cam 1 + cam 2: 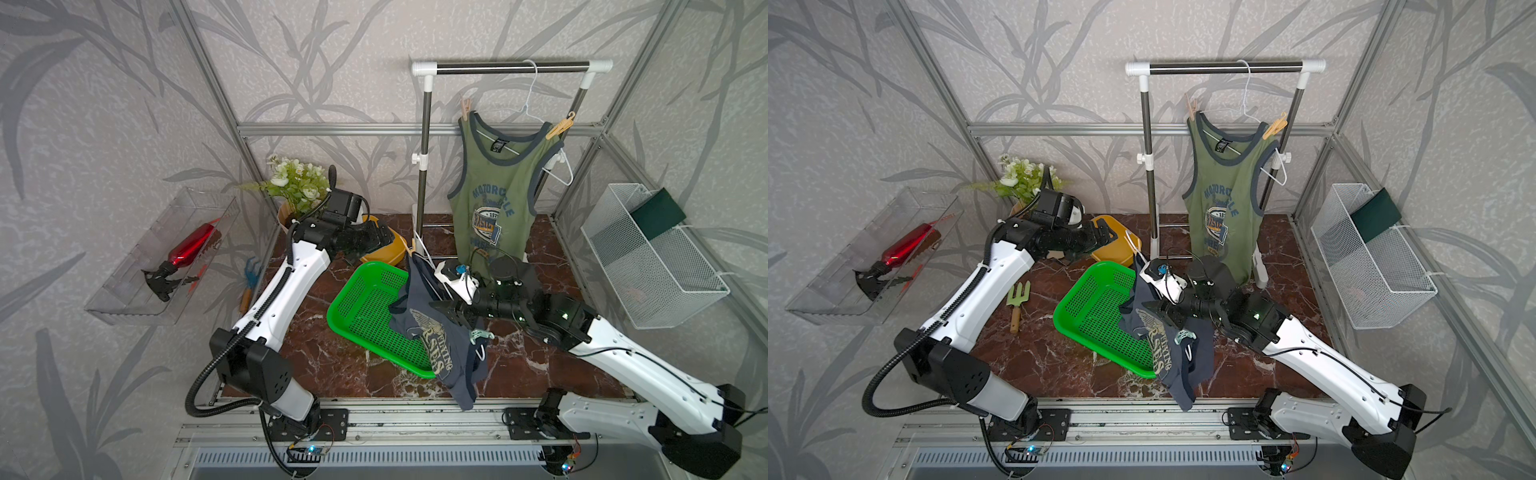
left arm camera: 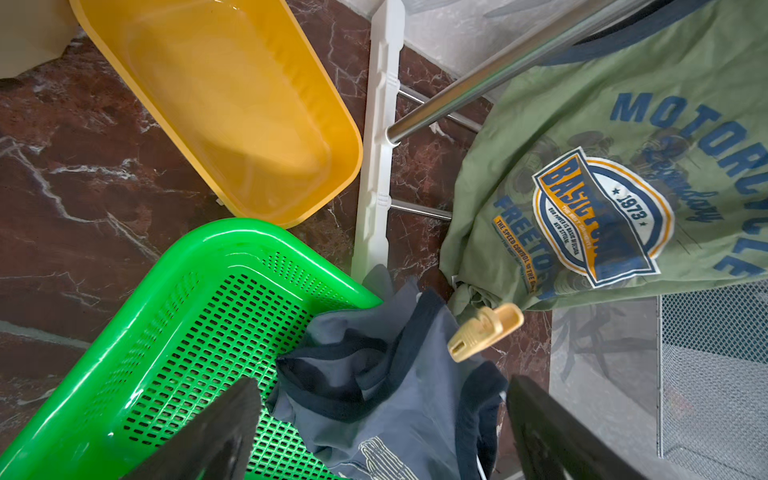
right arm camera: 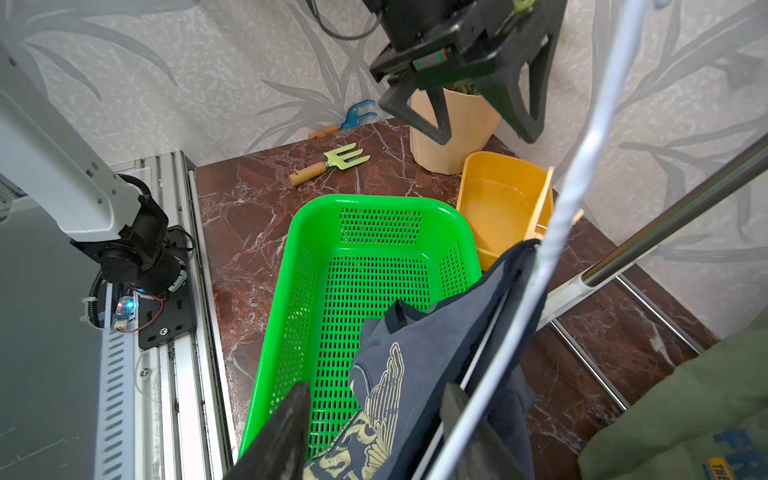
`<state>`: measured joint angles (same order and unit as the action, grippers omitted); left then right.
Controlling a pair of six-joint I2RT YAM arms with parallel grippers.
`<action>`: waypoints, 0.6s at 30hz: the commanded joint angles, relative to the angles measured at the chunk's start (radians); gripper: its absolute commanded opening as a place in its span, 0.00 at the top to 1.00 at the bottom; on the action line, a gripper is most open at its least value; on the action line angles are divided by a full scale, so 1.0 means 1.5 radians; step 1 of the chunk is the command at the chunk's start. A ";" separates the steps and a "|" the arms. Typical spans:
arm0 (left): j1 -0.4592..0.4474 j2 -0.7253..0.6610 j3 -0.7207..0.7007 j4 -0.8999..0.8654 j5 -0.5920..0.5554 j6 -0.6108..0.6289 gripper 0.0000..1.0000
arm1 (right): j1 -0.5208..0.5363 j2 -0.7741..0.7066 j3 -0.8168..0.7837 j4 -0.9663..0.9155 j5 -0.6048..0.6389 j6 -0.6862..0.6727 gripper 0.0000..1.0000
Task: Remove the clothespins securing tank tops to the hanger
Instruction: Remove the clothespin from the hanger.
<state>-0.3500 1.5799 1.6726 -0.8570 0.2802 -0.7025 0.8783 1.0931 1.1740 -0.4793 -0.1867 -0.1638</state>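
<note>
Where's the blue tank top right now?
In both top views, the blue tank top hangs from the right gripper over the green basket's right end, mid-table.

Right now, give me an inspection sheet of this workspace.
Surface: red marble tabletop.
Job's things: olive tank top hangs from the rail, clothespins on both straps; blue tank top over the green basket, another clothespin clipped on.
Clutter: yellow tub, flower pot, garden fork.
Grippers: left gripper jaws open, near the yellow tub; right gripper grips the blue tank top.
Cables: black conduit loops beside the left arm.
Surroundings: wire basket; clear tray holding red spray bottle.
</note>
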 commanded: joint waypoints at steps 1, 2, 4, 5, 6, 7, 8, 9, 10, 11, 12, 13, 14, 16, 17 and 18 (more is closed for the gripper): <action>-0.023 0.012 0.039 0.011 -0.013 -0.019 0.04 | 0.005 0.007 0.008 0.040 -0.001 -0.034 1.00; -0.026 0.019 0.042 0.020 -0.011 -0.019 0.04 | 0.005 0.011 0.010 0.040 -0.009 -0.036 1.00; -0.029 0.024 0.035 0.051 -0.009 -0.024 0.04 | 0.005 0.020 0.016 0.041 -0.021 -0.039 1.00; -0.030 0.024 0.029 0.068 -0.004 -0.027 0.04 | 0.006 0.024 0.018 0.041 -0.024 -0.040 1.00; -0.031 0.023 0.024 0.081 0.000 -0.030 0.04 | 0.006 0.026 0.017 0.041 -0.025 -0.042 1.00; -0.033 0.024 0.022 0.091 0.003 -0.032 0.04 | 0.006 0.026 0.017 0.042 -0.026 -0.044 1.00; -0.034 0.025 0.021 0.100 0.007 -0.033 0.04 | 0.007 0.026 0.016 0.041 -0.027 -0.047 1.00; -0.036 0.029 0.023 0.102 0.009 -0.033 0.04 | 0.007 0.025 0.016 0.042 -0.027 -0.048 1.00; -0.037 0.035 0.029 0.101 0.015 -0.032 0.04 | 0.008 0.023 0.014 0.044 -0.030 -0.050 1.00; -0.037 0.044 0.036 0.097 0.022 -0.030 0.04 | 0.009 0.022 0.014 0.047 -0.033 -0.052 1.00; -0.039 0.053 0.042 0.090 0.025 -0.028 0.04 | 0.010 0.021 0.015 0.047 -0.035 -0.052 1.00; -0.039 0.060 0.045 0.086 0.027 -0.025 0.04 | 0.011 0.021 0.017 0.046 -0.035 -0.054 1.00; -0.040 0.065 0.047 0.083 0.029 -0.024 0.04 | 0.012 0.022 0.020 0.044 -0.032 -0.056 1.00; -0.039 0.075 0.052 0.068 0.027 -0.021 0.06 | 0.017 0.022 0.024 0.040 -0.023 -0.065 1.00; -0.040 0.079 0.056 0.057 0.022 -0.019 0.07 | 0.021 0.024 0.027 0.037 -0.017 -0.069 1.00; -0.041 0.082 0.060 0.048 0.017 -0.017 0.08 | 0.024 0.025 0.030 0.034 -0.014 -0.073 1.00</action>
<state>-0.4053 1.6882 1.7203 -0.7391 0.3145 -0.7330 0.8989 1.1381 1.1774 -0.4606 -0.2173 -0.2424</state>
